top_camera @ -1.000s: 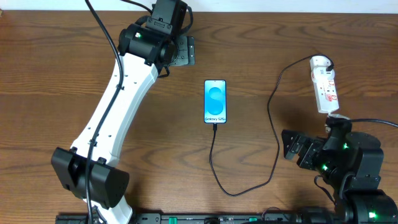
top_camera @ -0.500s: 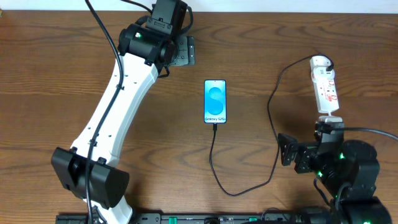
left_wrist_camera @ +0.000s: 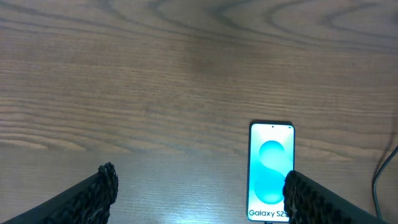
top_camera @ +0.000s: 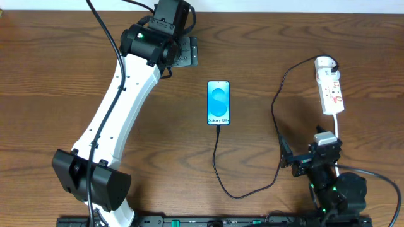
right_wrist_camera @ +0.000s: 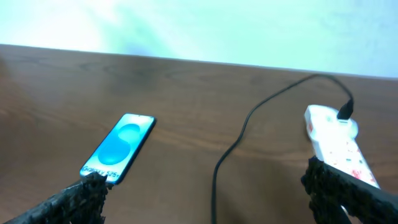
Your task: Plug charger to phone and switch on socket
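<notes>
The phone (top_camera: 218, 103) lies flat mid-table, its blue screen lit. The black charger cable (top_camera: 218, 164) meets the phone's bottom edge, loops toward the front and runs up to the far end of the white socket strip (top_camera: 331, 88) at the right. My left gripper (top_camera: 185, 52) is open and empty, beyond and a little left of the phone. In the left wrist view its open jaws (left_wrist_camera: 199, 196) frame bare wood beside the phone (left_wrist_camera: 271, 171). My right gripper (top_camera: 308, 156) is open and empty near the front right. Its wrist view shows the jaws (right_wrist_camera: 205, 186), the phone (right_wrist_camera: 118, 149), the cable (right_wrist_camera: 230, 149) and the socket (right_wrist_camera: 339, 143).
The socket's thick white cord (top_camera: 338, 123) runs from the strip toward my right arm. The left arm's white link (top_camera: 120, 107) stretches diagonally over the table's left half. A pale wall (right_wrist_camera: 199, 25) stands behind the table's far edge.
My right gripper has turned and now faces the far side. The left arm, phone and cable have not moved.
</notes>
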You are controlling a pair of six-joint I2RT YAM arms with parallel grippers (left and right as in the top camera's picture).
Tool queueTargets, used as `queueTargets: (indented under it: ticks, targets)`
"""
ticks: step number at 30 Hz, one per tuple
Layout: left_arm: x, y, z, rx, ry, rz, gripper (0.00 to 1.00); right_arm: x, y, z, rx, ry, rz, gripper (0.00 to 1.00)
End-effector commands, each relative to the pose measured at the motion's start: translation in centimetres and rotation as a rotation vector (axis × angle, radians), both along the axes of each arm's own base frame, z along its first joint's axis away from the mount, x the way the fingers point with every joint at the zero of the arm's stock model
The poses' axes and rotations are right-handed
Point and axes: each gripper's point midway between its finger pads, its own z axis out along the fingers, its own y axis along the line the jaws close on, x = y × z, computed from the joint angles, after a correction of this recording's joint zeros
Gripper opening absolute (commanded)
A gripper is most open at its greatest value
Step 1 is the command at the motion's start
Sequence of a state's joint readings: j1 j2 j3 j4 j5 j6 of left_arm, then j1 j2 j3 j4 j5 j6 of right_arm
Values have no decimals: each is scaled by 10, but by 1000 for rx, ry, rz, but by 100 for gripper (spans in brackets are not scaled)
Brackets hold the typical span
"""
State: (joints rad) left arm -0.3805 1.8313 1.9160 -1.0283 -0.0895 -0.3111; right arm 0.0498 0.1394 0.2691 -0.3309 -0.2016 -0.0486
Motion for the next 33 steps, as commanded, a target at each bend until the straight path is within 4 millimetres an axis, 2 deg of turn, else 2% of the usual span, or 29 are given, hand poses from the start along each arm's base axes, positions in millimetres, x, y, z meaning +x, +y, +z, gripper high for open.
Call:
queueTargets:
  ticks: [1, 15, 21, 28, 33]
  targets:
    - [2, 5, -2, 19, 2, 16, 87, 2, -7, 1, -33, -70, -24, 99]
    - [2, 5, -2, 19, 2, 16, 87, 14, -19, -12, -39, -229, -69, 99]
    - [2, 5, -2, 19, 2, 16, 87, 15, -22, -33, -52, -152, -83, 99]
    - [2, 5, -2, 19, 2, 16, 87, 16, -28, -33, -91, -154, -111, 99]
    - [2, 5, -2, 19, 2, 16, 87, 16, -36, -35, 5, -129, -171, 99]
